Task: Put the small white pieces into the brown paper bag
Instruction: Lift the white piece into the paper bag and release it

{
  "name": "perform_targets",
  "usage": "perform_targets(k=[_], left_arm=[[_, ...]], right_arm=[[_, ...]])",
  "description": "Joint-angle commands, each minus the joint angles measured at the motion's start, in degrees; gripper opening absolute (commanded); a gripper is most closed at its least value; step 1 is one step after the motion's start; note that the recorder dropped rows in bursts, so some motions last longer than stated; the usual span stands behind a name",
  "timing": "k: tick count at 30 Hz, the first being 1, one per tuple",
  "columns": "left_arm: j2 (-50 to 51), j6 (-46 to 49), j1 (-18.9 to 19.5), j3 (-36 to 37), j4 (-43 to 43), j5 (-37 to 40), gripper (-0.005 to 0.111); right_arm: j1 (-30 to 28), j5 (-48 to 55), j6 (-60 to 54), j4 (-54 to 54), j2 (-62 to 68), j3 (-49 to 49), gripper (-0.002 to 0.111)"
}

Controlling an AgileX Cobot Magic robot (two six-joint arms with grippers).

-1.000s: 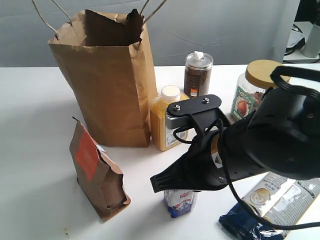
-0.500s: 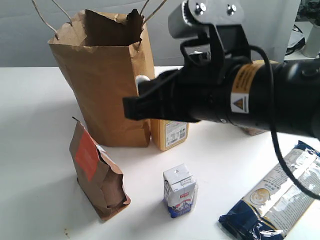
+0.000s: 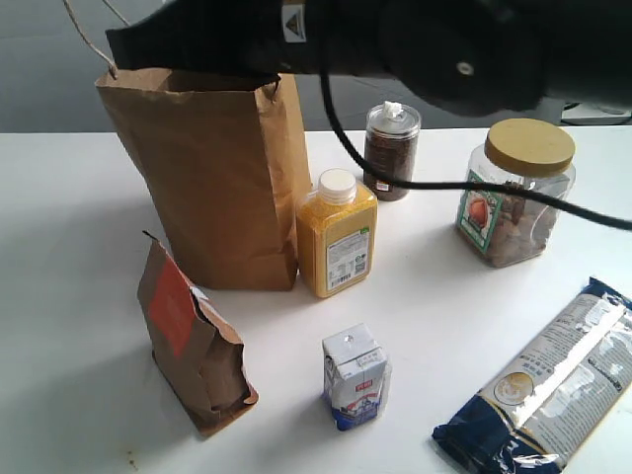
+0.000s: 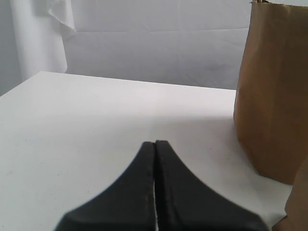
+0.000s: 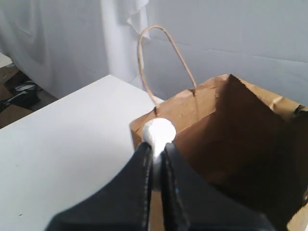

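The right arm has swung up from the table [image 3: 59,296] to the brown paper bag [image 3: 222,188]. The right fingers [image 5: 139,166] pinch one small white piece [image 5: 159,131] at its open rim, apparently ready for release. The left fingers [image 4: 142,163] are pressed together, empty.

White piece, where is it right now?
Right wrist view: the white piece is pinched in the right gripper, just above a rim corner of the brown bag.
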Motion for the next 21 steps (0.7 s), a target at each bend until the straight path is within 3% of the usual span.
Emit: perform_targets(k=[1,10,12,15,17,21], left_arm=[[-0.2,-0.21,-0.24,0.2,-0.45,-0.13,0.0],[-0.2,-0.21,-0.24,0.2,-0.45,-0.13,0.0],[-0.2,-0.21,-0.24,0.2,-0.45,-0.13,0.0],[-0.2,-0.21,-0.24,0.2,-0.45,-0.13,0.0],[-0.2,-0.21,-0.24,0.2,-0.45,-0.13,0.0],[-0.2,-0.21,-0.24,0.2,-0.45,-0.13,0.0]], right_arm=[[-2.94,2.66,-0.35,-1.68,7.15,-8.54,0.0],[-5.57,10.67,-0.35,-1.31,16.32,-20.02,0.002],[-5.57,10.92,-0.35,-1.31,16.65,-20.68,0.009],[-5.57,11.86,0.04,-1.0,16.65,-20.68,0.039],[-5.57,12.75,0.22,-1.0,16.65,-20.68,0.05],[-5.57,12.75,0.22,-0.16,16.53,-20.68,0.051]])
